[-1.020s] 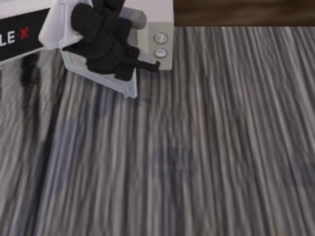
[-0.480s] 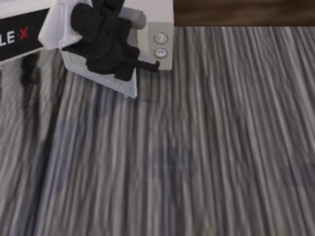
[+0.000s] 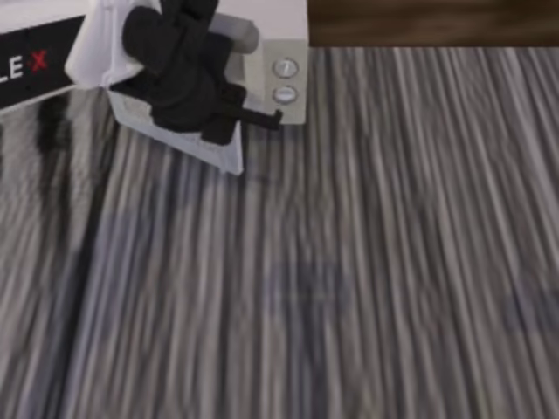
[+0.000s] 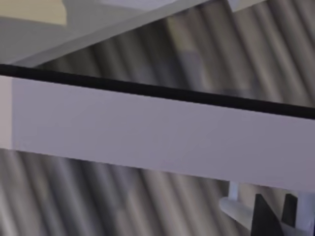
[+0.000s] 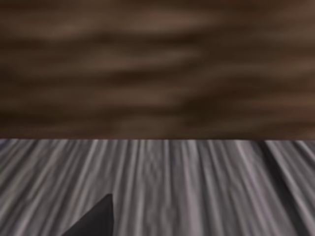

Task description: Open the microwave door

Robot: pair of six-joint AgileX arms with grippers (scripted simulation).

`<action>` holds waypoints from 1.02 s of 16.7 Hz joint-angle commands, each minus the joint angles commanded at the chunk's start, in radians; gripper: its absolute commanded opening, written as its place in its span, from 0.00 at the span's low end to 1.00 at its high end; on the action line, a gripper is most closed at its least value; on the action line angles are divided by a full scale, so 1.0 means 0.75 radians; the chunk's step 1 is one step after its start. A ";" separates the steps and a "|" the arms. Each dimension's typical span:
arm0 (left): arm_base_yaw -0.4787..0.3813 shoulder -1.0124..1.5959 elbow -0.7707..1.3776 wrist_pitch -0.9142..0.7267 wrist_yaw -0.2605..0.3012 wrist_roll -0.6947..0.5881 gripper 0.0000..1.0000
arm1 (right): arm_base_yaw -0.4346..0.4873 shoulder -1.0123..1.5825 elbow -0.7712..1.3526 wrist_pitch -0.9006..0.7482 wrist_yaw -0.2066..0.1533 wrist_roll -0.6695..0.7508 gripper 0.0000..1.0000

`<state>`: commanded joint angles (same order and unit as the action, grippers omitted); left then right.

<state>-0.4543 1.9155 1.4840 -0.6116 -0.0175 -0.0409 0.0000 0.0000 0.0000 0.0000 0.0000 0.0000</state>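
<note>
The light-grey microwave (image 3: 278, 35) stands at the table's far left, its two knobs (image 3: 285, 80) facing the near side. The microwave door (image 3: 196, 150) is swung partly out, hinged at its left, its free edge toward the near side. My left gripper (image 3: 262, 116) sits over that door. In the left wrist view its dark fingers (image 4: 261, 219) are closed round the pale handle (image 4: 235, 210) beside the door panel (image 4: 157, 132). A cream patch of the interior (image 4: 29, 11) shows beyond. My right gripper (image 5: 98, 223) is parked outside the top view, low over the table.
The grey striped table (image 3: 367, 262) stretches to the right and near side of the microwave. A dark brown wooden surface (image 3: 428, 22) lies beyond the far edge. My left arm's white link (image 3: 35, 65) reaches in from the far left.
My left arm has shifted very slightly to the left with the handle. The door's angle has hardly changed.
</note>
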 joint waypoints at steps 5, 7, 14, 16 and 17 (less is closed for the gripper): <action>0.049 -0.070 -0.094 0.019 0.072 0.141 0.00 | 0.000 0.000 0.000 0.000 0.000 0.000 1.00; 0.053 -0.080 -0.101 0.024 0.080 0.155 0.00 | 0.000 0.000 0.000 0.000 0.000 0.000 1.00; 0.053 -0.080 -0.101 0.024 0.080 0.155 0.00 | 0.000 0.000 0.000 0.000 0.000 0.000 1.00; 0.053 -0.080 -0.101 0.024 0.080 0.155 0.00 | 0.000 0.000 0.000 0.000 0.000 0.000 1.00; 0.053 -0.080 -0.101 0.024 0.080 0.155 0.00 | 0.000 0.000 0.000 0.000 0.000 0.000 1.00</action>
<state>-0.4142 1.8558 1.4085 -0.5939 0.0425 0.0754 0.0000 0.0000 0.0000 0.0000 0.0000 0.0000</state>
